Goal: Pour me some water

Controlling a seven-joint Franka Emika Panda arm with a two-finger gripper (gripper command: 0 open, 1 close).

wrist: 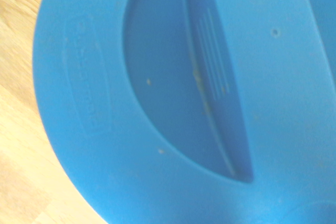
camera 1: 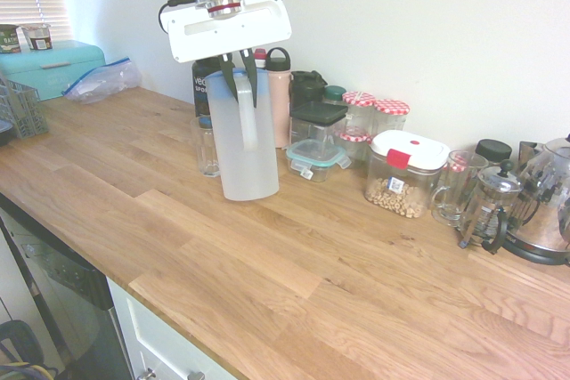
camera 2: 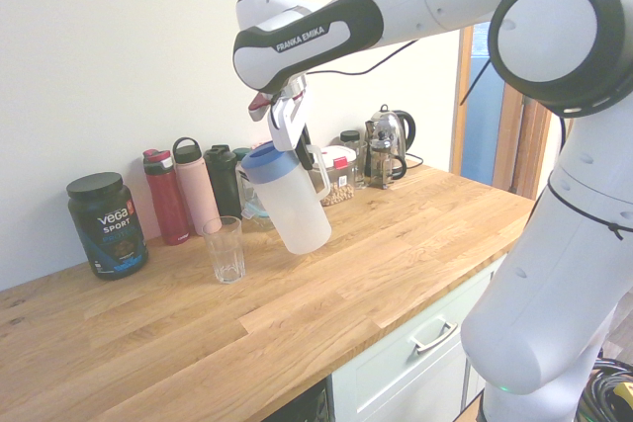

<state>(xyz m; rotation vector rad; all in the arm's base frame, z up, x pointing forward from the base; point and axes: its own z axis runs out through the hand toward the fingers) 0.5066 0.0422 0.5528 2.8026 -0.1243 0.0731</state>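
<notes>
My gripper (camera 1: 239,70) (camera 2: 294,124) is shut on the handle of a tall frosted-white pitcher (camera 1: 242,140) (camera 2: 295,207) with a blue lid (wrist: 157,98) (camera 2: 269,157). The pitcher hangs tilted just over the wooden counter (camera 1: 294,282), its top leaning toward an empty clear glass (camera 2: 226,249) (camera 1: 207,144) that stands beside it. The lid fills the wrist view. The water is hidden behind the pitcher's cloudy wall. Nothing runs from the spout.
Along the wall stand a black Vega tub (camera 2: 107,224), a red bottle (camera 2: 166,195), a pink bottle (camera 2: 196,185), storage jars (camera 1: 405,175), a French press (camera 1: 485,211) and a kettle (camera 1: 548,211). A teal box (camera 1: 53,67) sits at the far end.
</notes>
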